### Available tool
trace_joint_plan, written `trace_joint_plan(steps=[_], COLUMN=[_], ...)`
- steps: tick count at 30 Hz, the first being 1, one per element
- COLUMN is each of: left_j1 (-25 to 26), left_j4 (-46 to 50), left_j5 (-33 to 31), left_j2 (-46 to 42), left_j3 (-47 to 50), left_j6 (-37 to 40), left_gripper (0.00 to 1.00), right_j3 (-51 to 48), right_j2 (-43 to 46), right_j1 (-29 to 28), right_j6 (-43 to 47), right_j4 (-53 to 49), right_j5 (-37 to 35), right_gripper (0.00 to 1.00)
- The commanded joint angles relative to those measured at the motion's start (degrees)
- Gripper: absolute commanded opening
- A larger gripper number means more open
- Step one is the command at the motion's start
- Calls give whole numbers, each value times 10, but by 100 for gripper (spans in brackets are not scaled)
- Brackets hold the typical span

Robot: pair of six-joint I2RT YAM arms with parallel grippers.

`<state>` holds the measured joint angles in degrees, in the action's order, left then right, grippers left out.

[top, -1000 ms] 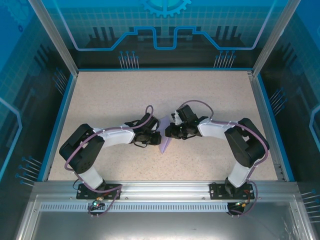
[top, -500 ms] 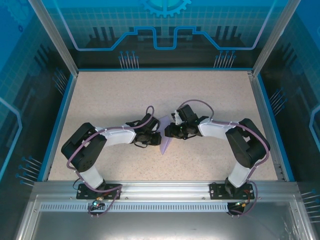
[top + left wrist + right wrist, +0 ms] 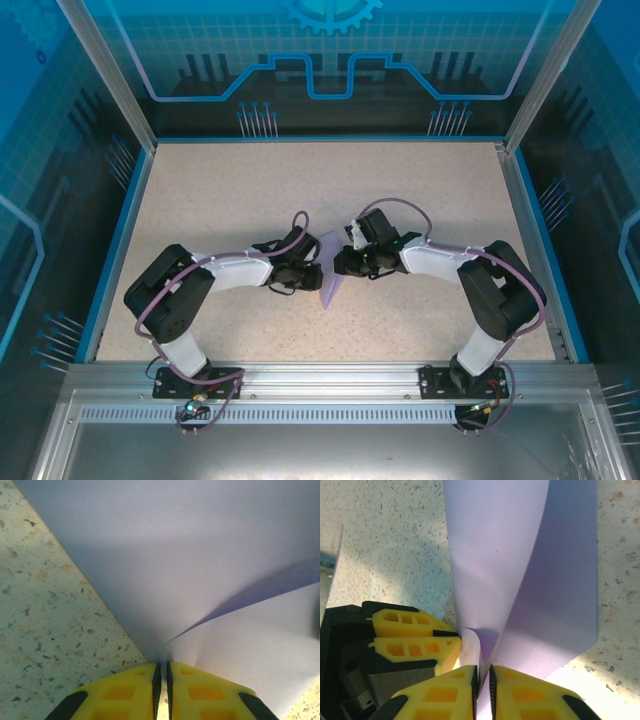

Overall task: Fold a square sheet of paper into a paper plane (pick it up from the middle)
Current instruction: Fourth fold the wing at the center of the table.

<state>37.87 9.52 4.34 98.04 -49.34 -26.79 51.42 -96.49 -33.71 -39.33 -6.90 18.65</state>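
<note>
From above, the thin lavender-purple matte sheet of paper shows as a narrow sliver squeezed between the left gripper and the right gripper, whose tips face each other almost nose to nose over the speckled beige counter. That view does not settle how either gripper stands.

The left wrist camera does. The left gripper's yellow fingers are pressed together on the sheet's near edge, with only a hairline slit between them. Ahead of them the sheet spreads broad and flat. A second layer lifts off to the right of the fingertips and throws a dark shadow along its raised edge.

The right wrist camera adds the sheet's curl. Directly ahead of the right gripper the paper stands up and bends over on itself like a loose tube, with a lower layer lying flat on the counter to the right. The right gripper's fingers are nipped together on the paper's bottom edge. The left gripper's stacked yellow fingertips sit just to their left, touching the same curled edge.

In the overhead view the sheet's long axis runs front to back between the two grippers. Its broader part lies beyond their tips. Its pointed end lies on the near side of them, toward the arm bases.
</note>
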Motion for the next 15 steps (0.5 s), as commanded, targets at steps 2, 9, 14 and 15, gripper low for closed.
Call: trace_joint_plan(steps=[2,9,14,15], left_j1=[-3,-3,-3,-3], left_j4=[6,5,4,3], left_j5=[-16,-17,-17,-17], left_j2=[28,31,34,35], left_j3=[-10,-12,-11,-11], left_j6=[16,17,17,17], left_gripper=[16,16,16,16], right_j3=[3,16,19,19], right_j2=[-5,-21,-32,-33], right_j1=[3,-4,-6,-7], right_j6=[3,-5,-17,-20], right_j4=[-3,10,30,35], right_j5=[15,34,48,52], right_gripper=[10,6,5,5])
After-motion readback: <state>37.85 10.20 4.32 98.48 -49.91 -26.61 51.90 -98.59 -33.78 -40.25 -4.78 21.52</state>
